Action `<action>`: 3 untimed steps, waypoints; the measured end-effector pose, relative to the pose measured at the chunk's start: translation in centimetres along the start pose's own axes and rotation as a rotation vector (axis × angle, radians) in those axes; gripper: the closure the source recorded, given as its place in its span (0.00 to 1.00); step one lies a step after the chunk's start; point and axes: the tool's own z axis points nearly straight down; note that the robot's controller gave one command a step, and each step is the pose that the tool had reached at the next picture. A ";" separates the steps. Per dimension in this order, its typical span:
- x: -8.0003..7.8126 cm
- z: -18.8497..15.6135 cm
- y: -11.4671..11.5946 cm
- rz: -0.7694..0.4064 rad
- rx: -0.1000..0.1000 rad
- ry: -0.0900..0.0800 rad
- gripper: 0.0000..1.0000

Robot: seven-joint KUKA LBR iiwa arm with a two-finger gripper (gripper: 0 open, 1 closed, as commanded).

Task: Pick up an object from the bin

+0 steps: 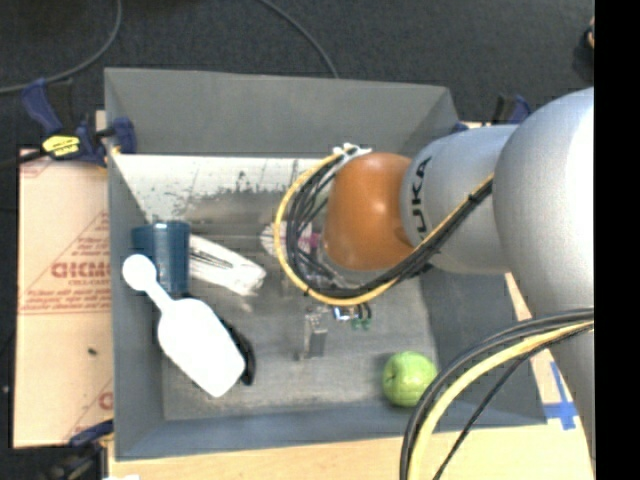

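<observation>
The grey bin took up most of the camera view, with the green apple lying on its floor close to the near wall. The arm reached in above and to the right of the apple, its orange cover hanging over the floor straight up-view from it. A white scoop lay well to the left of the apple, handle pointing away up and left. A blue cup stood farther off still, beyond that handle, with a pale ribbed piece just beside it on the apple's side. The apple sat alone, well apart from the rest. The gripper hung below the cover, up and left of the apple, over bare floor between the apple and the scoop and touching neither. Whether it was spread or pressed together could not be told from this angle, and nothing was seen in it. A small black thing peeked out from under the scoop's edge on the apple's side. The apple looked the easier pick, being free all round. It was probably firm and fairly light, but round and smooth, so it could roll or squirt out of a shallow pinch. A grip across its widest part, from above, would likely hold best. The scoop seemed stiff, light plastic, too broad at the bowl, and best taken by its narrow handle.
</observation>
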 end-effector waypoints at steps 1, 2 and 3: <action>-8.1 -0.1 2.9 -0.040 -0.002 -0.013 0.00; -6.8 0.0 5.7 0.130 -0.001 -0.003 0.00; -7.8 -0.1 6.1 0.102 -0.002 -0.017 0.00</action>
